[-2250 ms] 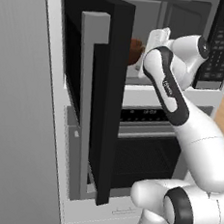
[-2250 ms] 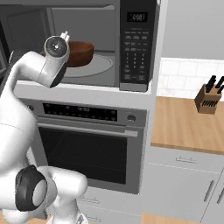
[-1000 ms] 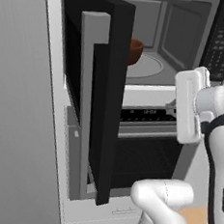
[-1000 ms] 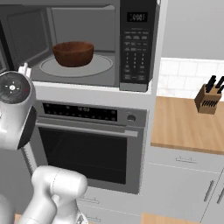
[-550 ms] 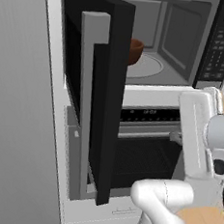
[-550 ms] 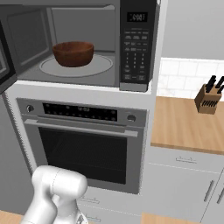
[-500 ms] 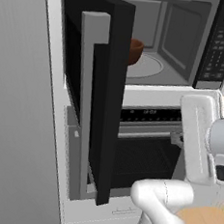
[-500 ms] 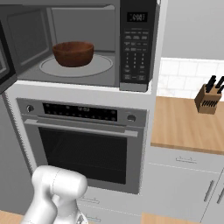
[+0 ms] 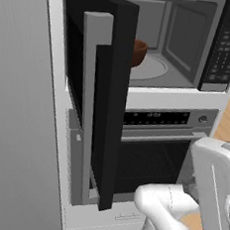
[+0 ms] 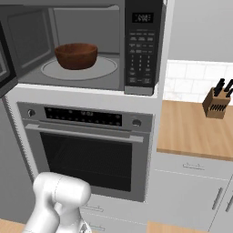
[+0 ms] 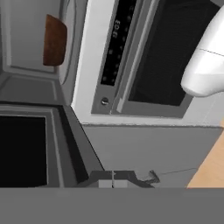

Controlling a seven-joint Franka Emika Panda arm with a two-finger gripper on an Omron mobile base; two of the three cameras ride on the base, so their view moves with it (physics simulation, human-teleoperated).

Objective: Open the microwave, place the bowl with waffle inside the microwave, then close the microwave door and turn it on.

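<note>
One step was finished: the bowl (image 10: 76, 55) sat on the turntable inside the microwave (image 10: 86, 45), and the arm had pulled back down and away, end effector (image 11: 113, 180) closed and empty; the microwave door (image 9: 96, 95) stood open, closing likely came next

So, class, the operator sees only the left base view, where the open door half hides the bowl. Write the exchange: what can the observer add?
Operator: Is the bowl fully inside?
Observer: Yes, the right base view shows it whole, on the round turntable in the microwave.
Operator: Anything on the counter to the right?
Observer: A knife block stands by the tiled wall.
Operator: And the gripper?
Observer: The hand view shows its fingertips shut, holding nothing, low by the microwave door, which stands open.
</note>
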